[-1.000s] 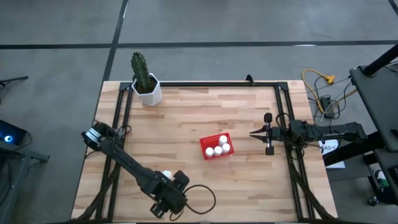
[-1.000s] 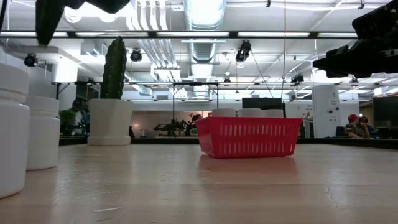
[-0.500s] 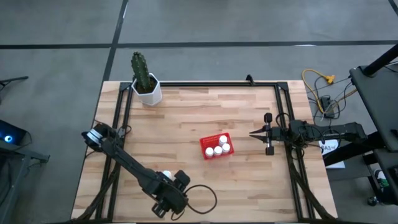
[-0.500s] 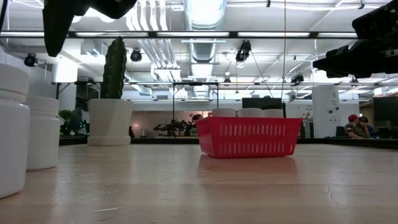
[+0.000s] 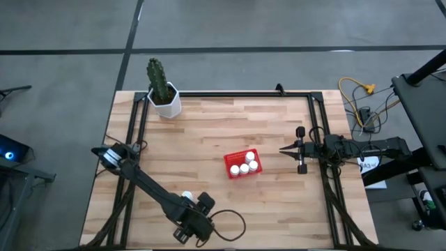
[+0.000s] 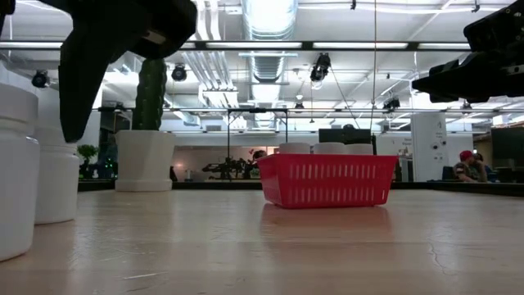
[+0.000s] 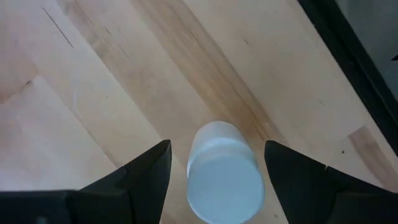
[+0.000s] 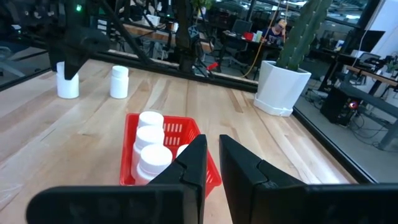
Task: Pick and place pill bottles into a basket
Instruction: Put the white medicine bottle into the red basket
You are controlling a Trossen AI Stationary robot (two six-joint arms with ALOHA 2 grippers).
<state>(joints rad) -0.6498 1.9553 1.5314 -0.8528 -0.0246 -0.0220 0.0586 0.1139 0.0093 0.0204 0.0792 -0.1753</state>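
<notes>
room: wide workshop with ceiling lights and ducts beyond a wooden table (image 5: 209, 139), people seated far off in the low view.
basket: red basket (image 5: 242, 164) sits right of the table's middle, well apart from both bottles left outside it.
done: four white bottles (image 8: 149, 140) already stand inside the basket, by the right wrist view; the high view shows four caps clearly.
left to do: two bottles stand near the table's front-left edge; one bottle (image 7: 225, 172) is right under the left arm, the other (image 6: 57, 176) just beside it.
left gripper: left gripper (image 7: 217, 171) hangs over that bottle, fingers spread wide with the cap between them, not touching it.
right gripper: right gripper (image 5: 284, 149) waits near the table's right edge, just right of the basket, fingers drawn nearly together and holding nothing.
cactus: potted cactus (image 5: 162, 90) at the far left corner, out of the way.
judgement: roughly two thirds done; next comes lowering and closing on the bottle.
</notes>
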